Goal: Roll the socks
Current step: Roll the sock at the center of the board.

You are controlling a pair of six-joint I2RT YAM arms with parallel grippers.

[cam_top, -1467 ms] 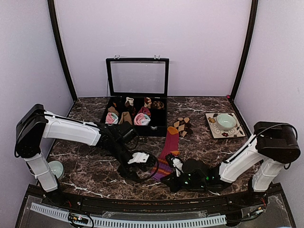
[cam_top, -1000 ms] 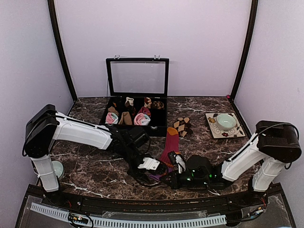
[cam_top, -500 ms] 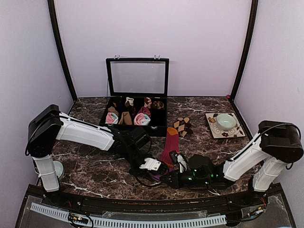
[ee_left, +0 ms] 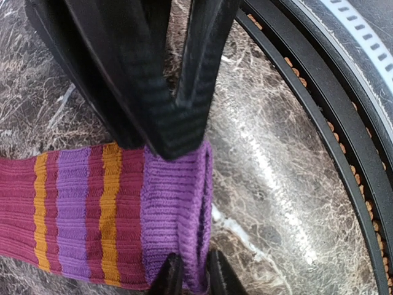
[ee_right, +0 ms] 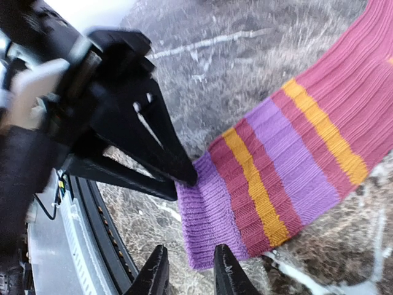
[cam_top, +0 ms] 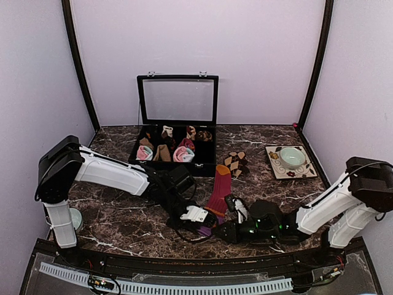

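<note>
The left gripper (ee_left: 191, 270) and the right gripper (ee_right: 190, 258) meet nose to nose over the purple cuff (ee_left: 175, 209) of the long magenta sock (cam_top: 219, 187), each at one corner of its open end. This looks like the set-up for starting a roll, since a cuff lifted at both corners can be turned over evenly rather than twisting.

The left jaws are clamped on the cuff. In the left wrist view purple knit fills the narrow space between the two fingers (ee_left: 216, 278), and the fabric rises into them from the counter (cam_top: 123, 215).

The right jaws sit around the opposite corner with only a slim gap. Their own view shows the cuff's corner between the fingers (ee_right: 227, 273), with bare marble beside it. Seen from the left wrist, the tips seem to close to a point on the knit. I cannot tell whether they truly bite.

Away from both sets of jaws the sock lies flat — first orange and purple stripes just behind the cuff, then plain magenta running straight toward its orange toe. That straight lie is what a tidy roll wants, because the leg will feed in square as the cuff is carried forward.

The brown-and-beige diamond sock (cam_top: 236, 163) lies well beyond the jaws, past the toe and slightly to the right arm's side, untouched — in my judgement it is waiting its turn.

The task is at its opening step, with no turn of the roll formed yet.
</note>
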